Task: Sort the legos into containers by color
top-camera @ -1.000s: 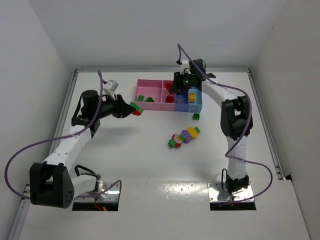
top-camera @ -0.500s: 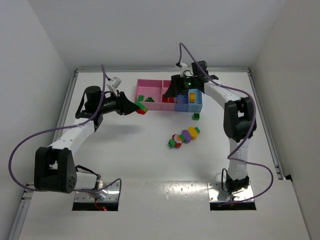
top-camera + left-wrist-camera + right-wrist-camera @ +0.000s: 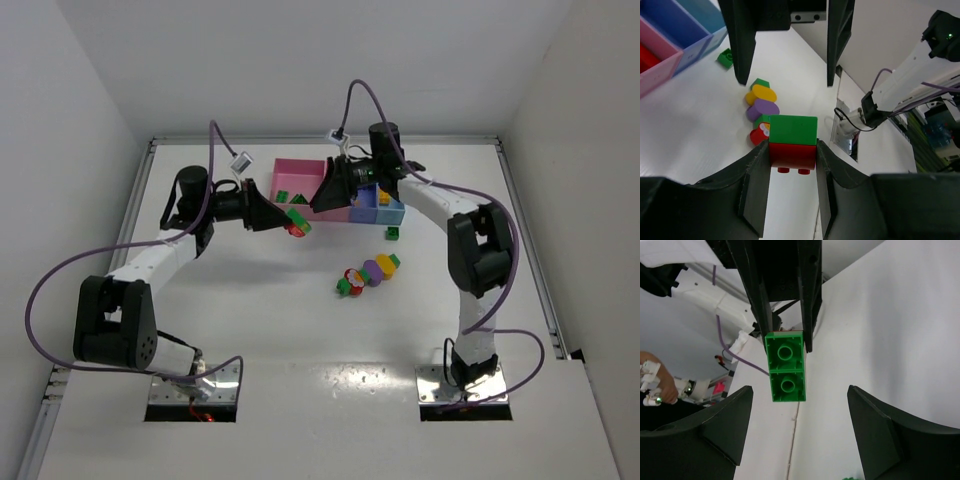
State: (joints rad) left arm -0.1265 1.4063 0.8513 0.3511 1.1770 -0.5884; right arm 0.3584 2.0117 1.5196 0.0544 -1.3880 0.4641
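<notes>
As left tool (image 3: 792, 150) clamps green-red stack (image 3: 793, 139), its underside faces spread right tool (image 3: 800, 390).

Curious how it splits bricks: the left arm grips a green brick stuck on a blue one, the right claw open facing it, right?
Not quite: the green brick is joined to a red brick, not blue, as the left wrist view shows. The left gripper does grip that pair, with the right gripper open facing it.
</notes>
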